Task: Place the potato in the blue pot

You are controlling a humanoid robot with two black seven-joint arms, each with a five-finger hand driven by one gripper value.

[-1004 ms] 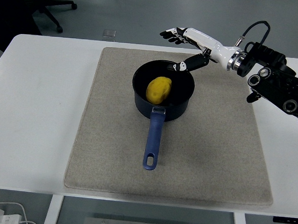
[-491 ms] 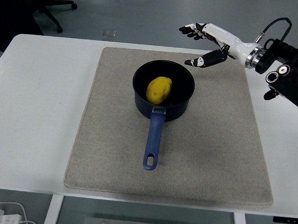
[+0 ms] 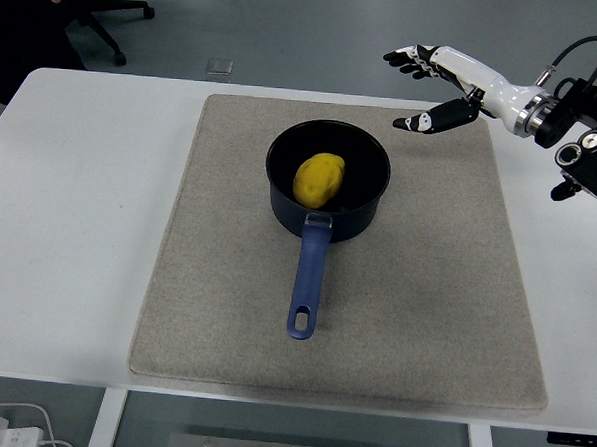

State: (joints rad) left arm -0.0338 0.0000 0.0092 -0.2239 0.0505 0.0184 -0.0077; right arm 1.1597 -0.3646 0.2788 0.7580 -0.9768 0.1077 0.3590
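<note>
The potato [image 3: 319, 180] is seen lying inside the blue pot [image 3: 280, 188], down-left of the right hand [image 3: 438, 87], whose fingers are spread and empty.

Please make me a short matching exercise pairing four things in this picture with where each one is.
Things:
1. potato
2. blue pot
3. right robot hand
4. beige mat

Places:
A. flat on the white table
B. in the air beyond the mat's far right corner, fingers spread, holding nothing
C. inside the pot
D. on the mat, handle pointing toward the near edge

Pairs: 1-C, 2-D, 3-B, 4-A
</note>
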